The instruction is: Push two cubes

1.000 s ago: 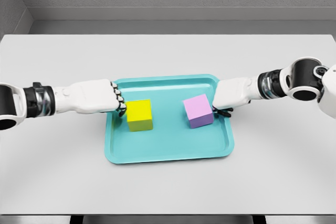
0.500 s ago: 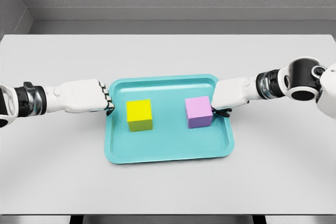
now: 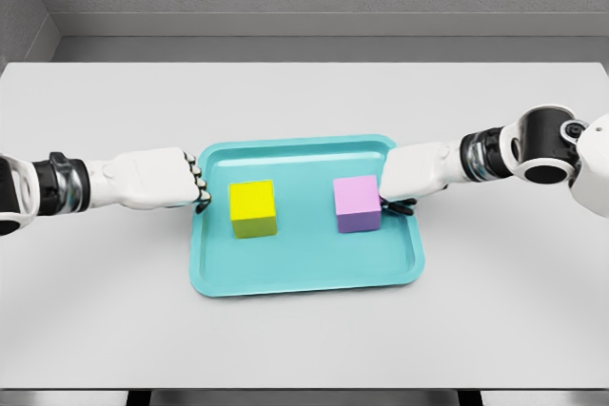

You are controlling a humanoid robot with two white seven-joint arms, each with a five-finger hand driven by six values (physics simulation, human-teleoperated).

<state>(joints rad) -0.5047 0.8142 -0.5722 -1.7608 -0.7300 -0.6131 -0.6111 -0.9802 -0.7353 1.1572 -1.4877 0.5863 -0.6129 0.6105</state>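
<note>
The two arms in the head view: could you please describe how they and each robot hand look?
Both arms are glossy white with black bands at the wrists. The left robot hand is a smooth white shell with dark fingertip joints. The right robot hand matches it, behind a large white and black round joint.

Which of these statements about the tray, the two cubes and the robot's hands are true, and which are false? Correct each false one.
1. Both cubes sit inside the teal tray. True.
2. The yellow cube is right of the purple cube. False: it is on the left.
3. The left hand touches the yellow cube. False: a gap separates them.
4. The right hand is at the purple cube's right side. True.
5. The cubes are stacked. False: they sit apart.
</note>
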